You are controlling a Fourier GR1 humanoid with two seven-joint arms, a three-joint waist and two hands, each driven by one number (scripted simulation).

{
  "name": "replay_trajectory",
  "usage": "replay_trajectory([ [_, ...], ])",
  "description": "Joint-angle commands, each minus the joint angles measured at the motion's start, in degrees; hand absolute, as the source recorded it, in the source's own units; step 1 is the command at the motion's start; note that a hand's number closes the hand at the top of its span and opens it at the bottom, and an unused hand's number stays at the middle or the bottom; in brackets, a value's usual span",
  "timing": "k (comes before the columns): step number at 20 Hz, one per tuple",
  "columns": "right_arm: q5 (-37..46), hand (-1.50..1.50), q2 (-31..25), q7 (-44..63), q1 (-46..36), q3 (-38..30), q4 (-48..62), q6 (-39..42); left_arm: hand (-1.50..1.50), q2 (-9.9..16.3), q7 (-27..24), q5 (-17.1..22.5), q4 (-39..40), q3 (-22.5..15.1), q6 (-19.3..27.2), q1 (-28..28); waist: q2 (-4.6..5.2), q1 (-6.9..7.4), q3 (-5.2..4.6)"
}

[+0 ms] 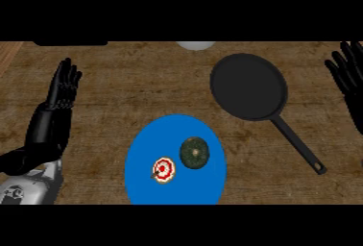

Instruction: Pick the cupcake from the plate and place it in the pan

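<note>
Cupcake (163, 169) sitting lower centre on blue plate (145, 144): likely light, soft; take by sides. Left robot hand (65, 84) and right robot hand (347, 67) resting, fingers straight, holding nothing.

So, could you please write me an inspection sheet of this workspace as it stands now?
Surface: wooden counter, bare between the items.
Job's things: cupcake with red-and-white top sits on the blue plate; black pan to the plate's upper right, nothing in it, handle pointing toward the lower right.
Clutter: dark green round item beside the cupcake on the plate; white object and a dark object at the far edge.
Hands: left hand and right hand open, resting, fingers up.
Cables: nothing seen.
Surroundings: nothing seen.
</note>
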Motion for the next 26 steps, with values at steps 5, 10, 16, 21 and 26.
replay_trajectory([
  [5,-6.27,1.50,10.88,0.46,-14.83,16.84,-4.92,13.98,0.00,-2.31,8.39,4.93,4.81,-0.61,-2.28,-0.70,0.14,7.98,-0.48],
  [10,13.66,1.50,8.89,-10.99,-18.31,23.85,-1.65,16.12,0.00,-4.27,14.27,8.50,9.46,0.93,-1.72,0.01,-0.52,2.63,-0.42],
  [16,22.41,-1.50,0.86,-22.43,-18.19,21.36,7.95,23.77,0.00,-1.23,17.74,10.13,6.94,4.40,-3.07,0.33,-1.07,0.96,-0.41],
  [21,31.02,-1.50,3.93,-24.97,-28.41,25.36,11.53,24.43,0.00,-1.34,18.08,9.91,7.80,5.20,-3.38,-1.09,-1.09,1.22,-0.46],
  [26,34.62,-1.50,7.12,-15.86,-36.33,29.79,9.62,28.10,0.00,-1.84,17.63,10.15,9.29,5.51,-4.52,0.08,-1.24,0.97,-0.54],
])
